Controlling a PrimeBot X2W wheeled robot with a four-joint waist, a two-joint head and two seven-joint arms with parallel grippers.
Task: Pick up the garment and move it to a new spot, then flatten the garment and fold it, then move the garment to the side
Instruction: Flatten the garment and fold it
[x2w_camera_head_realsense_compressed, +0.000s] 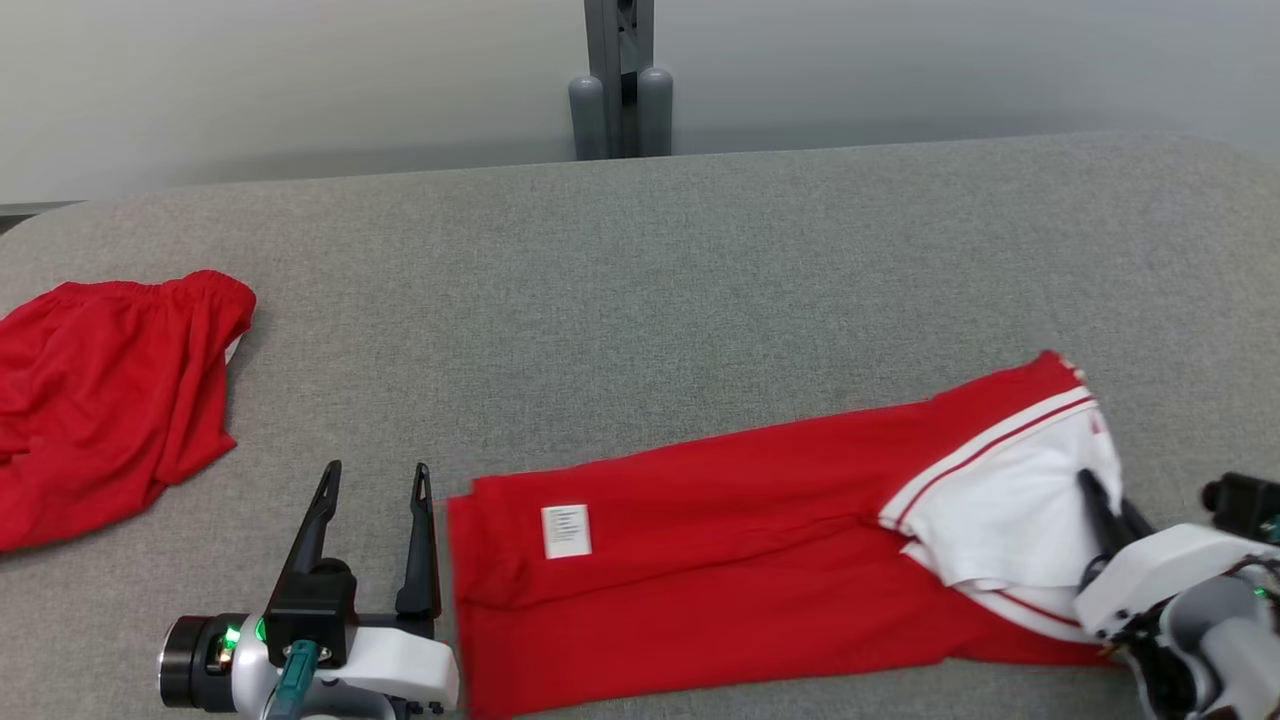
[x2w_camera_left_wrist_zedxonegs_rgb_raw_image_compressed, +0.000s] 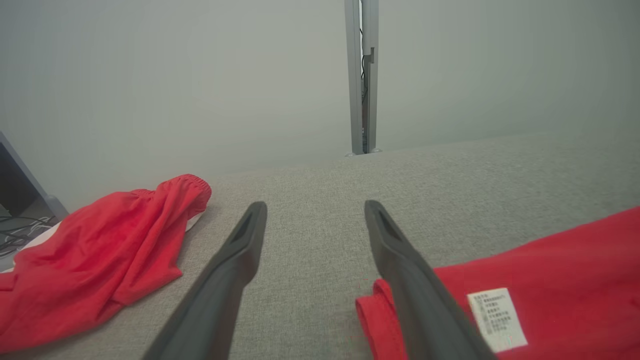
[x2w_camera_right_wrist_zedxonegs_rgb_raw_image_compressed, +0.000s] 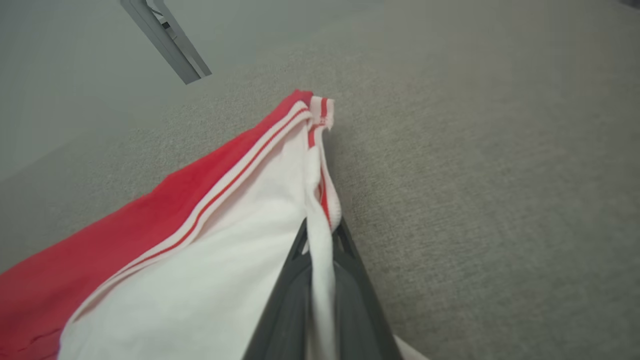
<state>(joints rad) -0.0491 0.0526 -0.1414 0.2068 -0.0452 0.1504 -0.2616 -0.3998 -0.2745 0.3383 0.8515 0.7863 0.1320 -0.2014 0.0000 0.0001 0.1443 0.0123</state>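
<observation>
- Your right pincer (x2w_camera_head_realsense_compressed: 1092, 492) is clamped on the red-white garment (x2w_camera_head_realsense_compressed: 700, 520), at its white edge.
- Your left pincer (x2w_camera_head_realsense_compressed: 378, 470) gapes wide, just beside its label end.
- Garment lies along grey bench (x2w_camera_head_realsense_compressed: 640, 260).

Print on garment (x2w_camera_head_realsense_compressed: 720, 520) label (x2w_camera_head_realsense_compressed: 566, 531) unreadable; red cloth (x2w_camera_head_realsense_compressed: 100, 400) cut by left edge.

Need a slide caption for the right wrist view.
Right pincer shut on the white edge of the red-and-white garment on the grey table.

Two red garments (x2w_camera_head_realsense_compressed: 720, 530) (x2w_camera_head_realsense_compressed: 100, 400), one label (x2w_camera_head_realsense_compressed: 566, 531), one table (x2w_camera_head_realsense_compressed: 640, 280), one post (x2w_camera_head_realsense_compressed: 620, 70).
</observation>
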